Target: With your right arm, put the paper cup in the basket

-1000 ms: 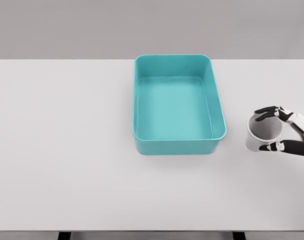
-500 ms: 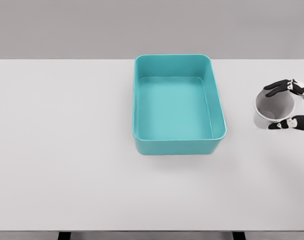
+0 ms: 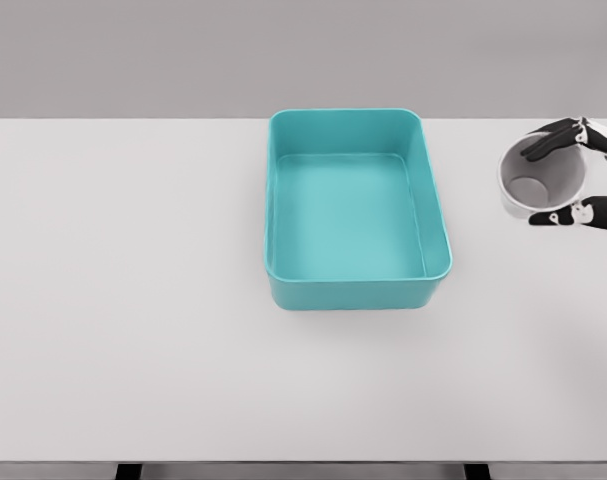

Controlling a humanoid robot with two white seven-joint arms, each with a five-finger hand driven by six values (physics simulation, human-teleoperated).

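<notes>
Right hand (image 3: 575, 170) grips paper cup (image 3: 541, 184), fingers round its rim, right of teal basket (image 3: 357, 290).

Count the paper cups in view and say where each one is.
1. The paper cup is held in the right robot hand near the picture's right edge, right of the teal basket, its opening tipped toward the camera. Nothing suggests another is hidden.
</notes>
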